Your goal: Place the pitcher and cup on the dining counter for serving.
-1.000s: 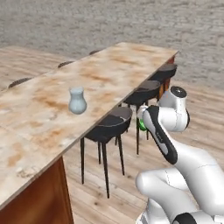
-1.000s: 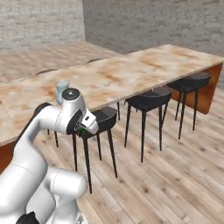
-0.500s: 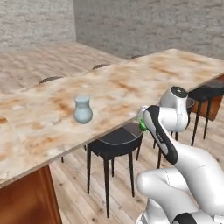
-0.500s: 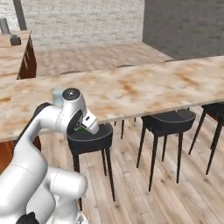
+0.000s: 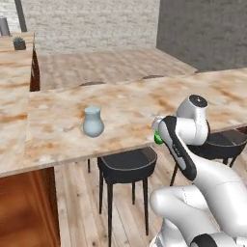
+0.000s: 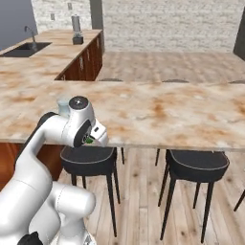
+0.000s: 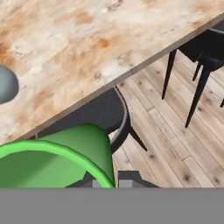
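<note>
I have the cup [image 7: 57,159] in my gripper [image 7: 107,181], the jaws pinched tight on its thin rim, so the green mouth bulges up right in front of my fingers. It looks light and stiff, a smooth tapered shell with no handle; a grip on the wall near the rim suits it, though I judge the slick taper could slide if I tilt it. Measured from the counter [image 5: 125,108]: I hold the cup [image 5: 157,138] just off its near edge, above a stool [image 5: 126,165], not yet over the slab. The pitcher [image 5: 93,122] stands upright on the counter, well in from that edge. It seems glassy and fragile, best taken round the neck.
</note>
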